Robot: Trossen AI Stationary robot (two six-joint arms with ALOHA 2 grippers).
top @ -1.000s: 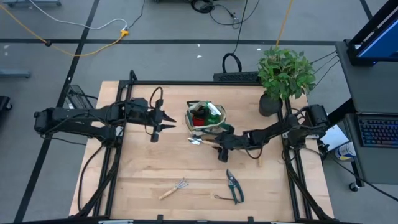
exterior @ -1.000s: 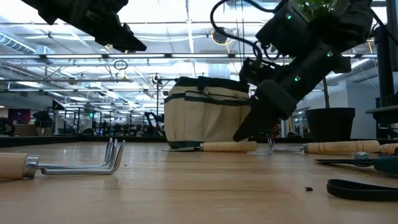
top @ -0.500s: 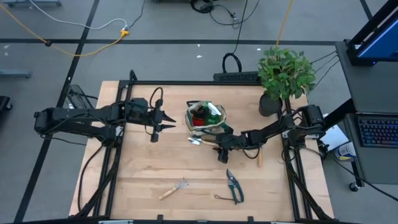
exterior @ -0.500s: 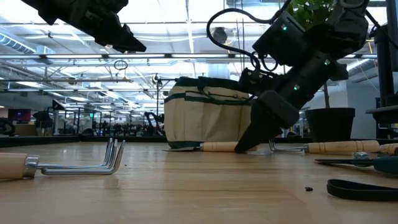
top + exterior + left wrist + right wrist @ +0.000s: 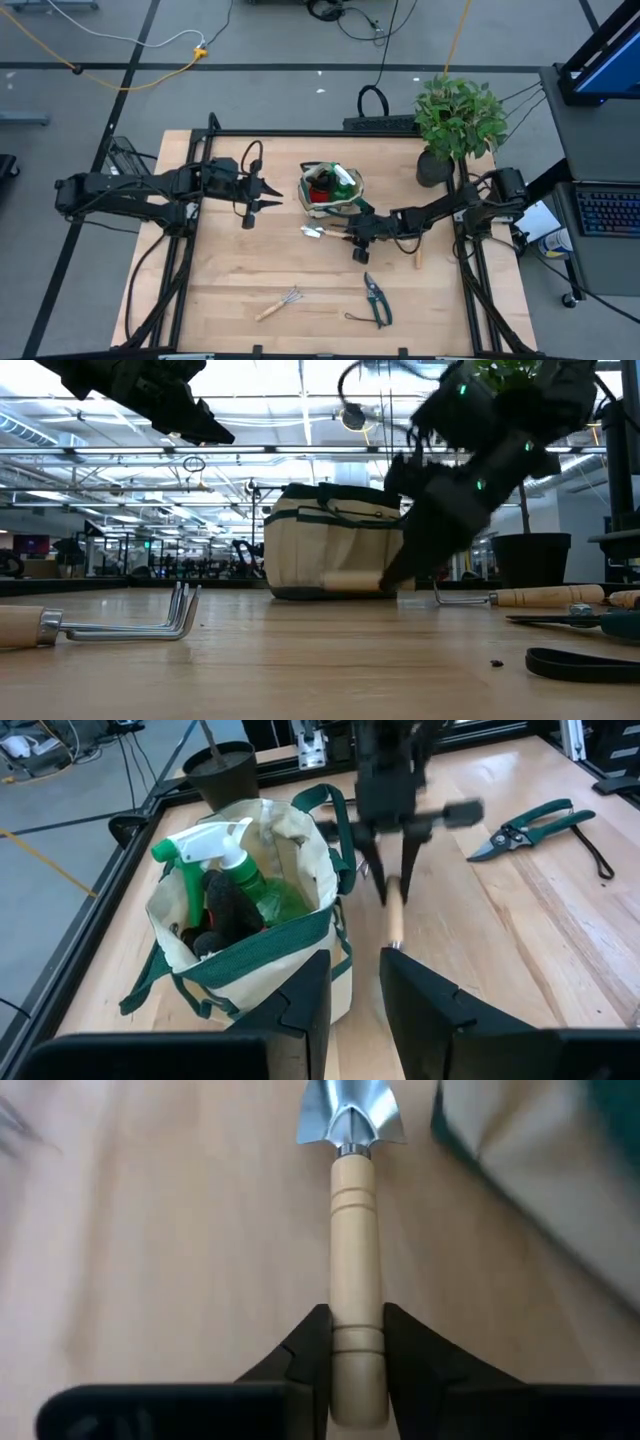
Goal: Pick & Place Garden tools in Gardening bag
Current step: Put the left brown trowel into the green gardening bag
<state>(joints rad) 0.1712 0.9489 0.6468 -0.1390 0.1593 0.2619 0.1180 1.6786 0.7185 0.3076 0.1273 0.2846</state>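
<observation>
Right gripper just clamped onto the trowel handle beside the gardening bag, lifting next probably; left gripper nearly closed, empty.

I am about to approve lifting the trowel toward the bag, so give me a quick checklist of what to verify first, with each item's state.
1. Right tool closed on the trowel: ok, its fingers press both sides of the wooden handle.
2. Grip centred on handle: no, it is near the rear end in the right wrist view.
3. Trowel clear of the table: cannot tell.
4. Gardening bag upright, mouth open: ok, though the spray bottle and gloves already fill part of it.
5. Left tool out of the path: ok, it hangs left of the bag, holding nothing.
6. Shears and rake clear of the path: ok, they lie near the front edge.
</observation>
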